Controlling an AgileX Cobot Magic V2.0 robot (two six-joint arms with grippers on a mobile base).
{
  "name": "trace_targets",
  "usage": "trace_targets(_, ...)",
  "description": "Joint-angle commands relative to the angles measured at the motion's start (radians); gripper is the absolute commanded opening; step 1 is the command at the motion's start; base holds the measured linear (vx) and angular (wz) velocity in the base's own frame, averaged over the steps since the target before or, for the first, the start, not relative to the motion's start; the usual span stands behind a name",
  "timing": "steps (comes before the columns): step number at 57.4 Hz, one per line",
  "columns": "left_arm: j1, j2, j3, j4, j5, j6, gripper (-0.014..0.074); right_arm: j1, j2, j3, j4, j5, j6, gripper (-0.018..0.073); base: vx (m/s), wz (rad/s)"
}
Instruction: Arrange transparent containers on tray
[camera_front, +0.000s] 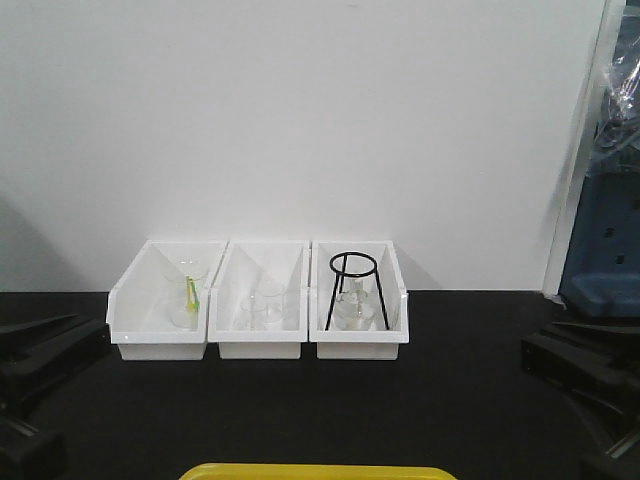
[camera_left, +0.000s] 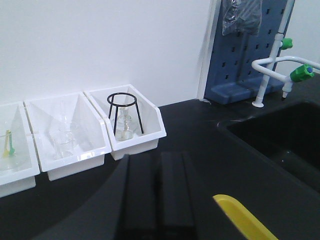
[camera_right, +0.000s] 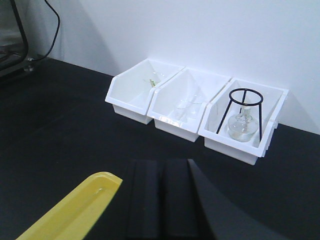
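The transparent containers are clear glassware lying in three white bins by the wall: small beakers (camera_front: 262, 305) (camera_left: 64, 142) (camera_right: 185, 107) in the middle bin and a round flask (camera_front: 352, 308) (camera_left: 125, 127) (camera_right: 242, 125) in the right bin. Only a corner or edge of the yellow tray (camera_front: 318, 471) (camera_left: 245, 220) (camera_right: 70, 210) shows, at the near side of the black table. My left gripper (camera_left: 159, 156) (camera_front: 100, 332) is shut and holds nothing, low at the left. My right gripper (camera_right: 160, 162) (camera_front: 528, 350) is shut and holds nothing, low at the right. Both are well short of the bins.
A black ring tripod (camera_front: 353, 285) stands over the flask. The left bin (camera_front: 165, 300) holds a glass piece and a yellow-green item (camera_front: 191, 295). A sunken black sink (camera_left: 280, 140), a white tap with green knobs (camera_left: 300, 74) and a blue pegboard (camera_left: 250, 55) are at the right.
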Motion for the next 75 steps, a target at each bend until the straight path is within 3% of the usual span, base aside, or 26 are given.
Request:
trace_targets(1, -0.003, -0.007, -0.028, 0.002, -0.074, -0.001, -0.0008, -0.003, -0.007, -0.029, 0.008, -0.075, -0.009, -0.0013, 0.0, 0.0)
trace_targets(19, -0.003, -0.007, -0.028, 0.006, -0.072, 0.002, -0.0008, -0.003, -0.007, -0.029, 0.008, -0.075, -0.009, -0.0013, 0.0, 0.0)
trace_targets(34, 0.007, -0.109, 0.046, 0.134, -0.028, 0.006, -0.0006, -0.003, -0.007, -0.029, 0.007, -0.075, -0.009, -0.0013, 0.0, 0.0)
trace_targets(38, 0.051, -0.196, 0.11, 0.13, -0.026, 0.007, -0.0006, -0.003, -0.007, -0.029, 0.007, -0.075, -0.009, -0.0013, 0.0, 0.0)
trace_targets(47, 0.222, -0.431, 0.297, 0.103, -0.007, 0.044, -0.0006, -0.003, -0.007, -0.029, 0.007, -0.075, -0.009, -0.0013, 0.0, 0.0)
trace_targets(58, 0.407, -0.704, 0.579, -0.057, -0.016, 0.16, -0.0006, -0.003, -0.007, -0.029, 0.007, -0.075, -0.009, -0.0013, 0.0, 0.0)
trace_targets(67, 0.494, -0.859, 0.767, -0.052, -0.082, 0.157, -0.0006, -0.003, -0.007, -0.029, 0.007, -0.075, -0.009, -0.0013, 0.0, 0.0)
trace_targets(75, 0.54, -0.856, 0.841, -0.057, -0.16, 0.146, -0.0006, -0.003, -0.007, -0.029, 0.007, -0.073, -0.009, -0.0013, 0.0, 0.0)
